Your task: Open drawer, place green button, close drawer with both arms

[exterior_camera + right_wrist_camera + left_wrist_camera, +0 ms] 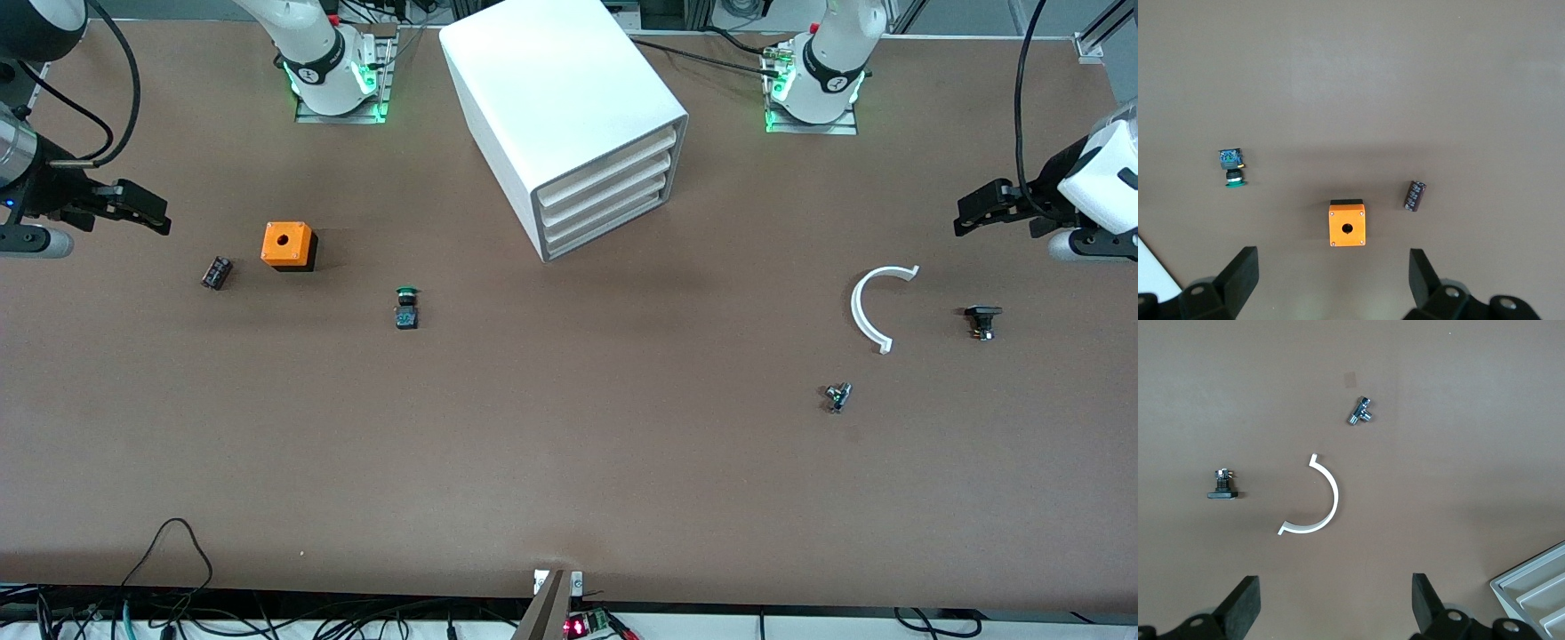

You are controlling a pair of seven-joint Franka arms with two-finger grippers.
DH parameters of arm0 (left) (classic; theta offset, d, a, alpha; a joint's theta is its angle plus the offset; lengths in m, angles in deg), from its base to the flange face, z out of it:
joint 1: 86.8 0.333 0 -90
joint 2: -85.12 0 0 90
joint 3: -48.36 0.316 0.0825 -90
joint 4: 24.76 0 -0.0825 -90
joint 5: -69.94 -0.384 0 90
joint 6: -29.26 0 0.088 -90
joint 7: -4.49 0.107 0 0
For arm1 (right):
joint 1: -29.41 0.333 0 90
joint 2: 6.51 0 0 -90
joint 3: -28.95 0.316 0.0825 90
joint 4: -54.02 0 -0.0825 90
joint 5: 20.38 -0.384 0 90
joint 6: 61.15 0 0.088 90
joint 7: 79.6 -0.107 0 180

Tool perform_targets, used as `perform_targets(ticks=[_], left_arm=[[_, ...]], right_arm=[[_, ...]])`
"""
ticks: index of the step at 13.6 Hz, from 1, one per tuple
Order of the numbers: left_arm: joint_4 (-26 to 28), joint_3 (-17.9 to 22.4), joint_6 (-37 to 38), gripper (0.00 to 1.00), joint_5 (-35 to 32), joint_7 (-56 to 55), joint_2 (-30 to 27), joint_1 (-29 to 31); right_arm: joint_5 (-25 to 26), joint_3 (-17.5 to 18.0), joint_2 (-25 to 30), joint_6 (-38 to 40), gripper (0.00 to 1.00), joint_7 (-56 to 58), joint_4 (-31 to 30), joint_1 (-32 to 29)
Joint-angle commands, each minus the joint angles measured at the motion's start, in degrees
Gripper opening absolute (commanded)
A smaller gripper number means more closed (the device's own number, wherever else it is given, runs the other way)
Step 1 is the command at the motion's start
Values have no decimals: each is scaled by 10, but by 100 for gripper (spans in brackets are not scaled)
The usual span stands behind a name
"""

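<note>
The white cabinet (569, 107) stands between the two arm bases, and its stacked drawers (613, 191) are all shut. A corner of it shows in the left wrist view (1535, 593). The green-capped button (407, 307) lies on the table toward the right arm's end, nearer to the front camera than the cabinet; it also shows in the right wrist view (1232, 168). My right gripper (153, 212) is open and empty, up over the table edge at its end; its fingers (1238, 273) stand wide apart. My left gripper (973, 213) is open and empty over the other end (1336, 607).
An orange box with a hole (289, 245) and a small black cylinder (216, 272) lie near the right gripper. A white curved strip (876, 307), a black part (982, 320) and a small metal fitting (837, 396) lie toward the left arm's end.
</note>
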Motion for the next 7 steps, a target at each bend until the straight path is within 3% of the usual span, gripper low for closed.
perform_targets(ticks=[1,7], left_arm=[[6,-3,-12,100,5,14,-14,5],[2,-4,-13,100,4,15,-12,3]], right_arm=[[-4,1,30,0,100,9,-29,-1],[-5,1,26,3,100,3,-24,-1]])
